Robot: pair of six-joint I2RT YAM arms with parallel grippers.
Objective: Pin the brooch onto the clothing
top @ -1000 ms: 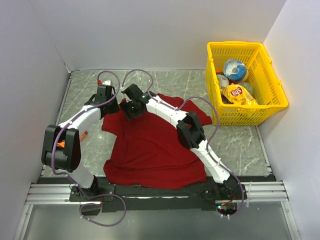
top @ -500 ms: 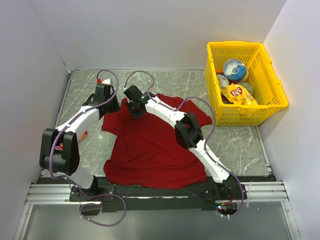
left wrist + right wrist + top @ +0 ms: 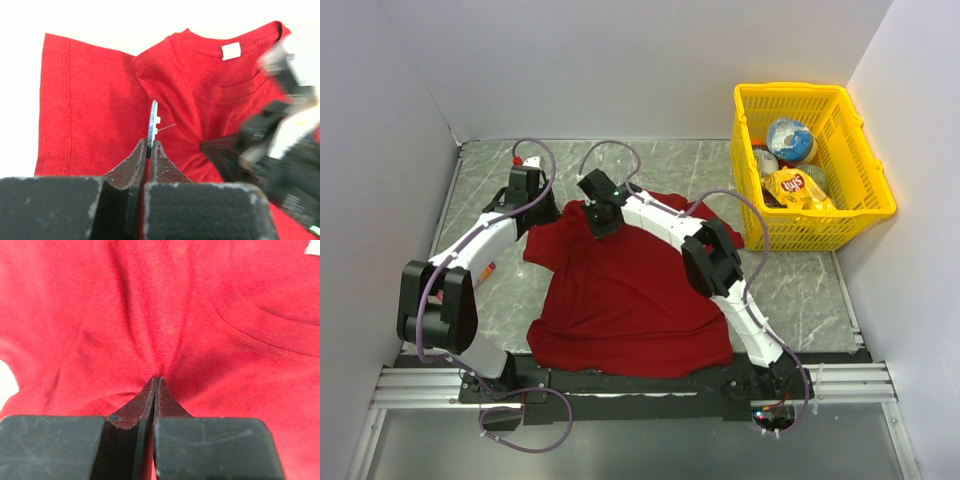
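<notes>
The clothing (image 3: 620, 290), a dark-red T-shirt, lies spread on the table between the arms, and its white neck label (image 3: 231, 51) shows in the left wrist view. My left gripper (image 3: 149, 142) is shut on the brooch (image 3: 152, 120). The small disc is held edge-on just above the shirt's shoulder area, with its thin pin pointing right. In the top view this gripper (image 3: 542, 212) is at the shirt's far left edge. My right gripper (image 3: 156, 380) is shut on a pinch of the shirt's fabric (image 3: 225, 305), and creases radiate from its tips. It sits close to the right of the brooch.
A yellow basket (image 3: 868, 205) holding snack packs stands at the far right. An orange-and-white item (image 3: 486, 270) lies on the table under the left arm. White walls close in the left, back and right sides.
My right gripper has shut on the shirt fabric and shifted slightly right and away. The left gripper keeps the brooch and has barely moved.
</notes>
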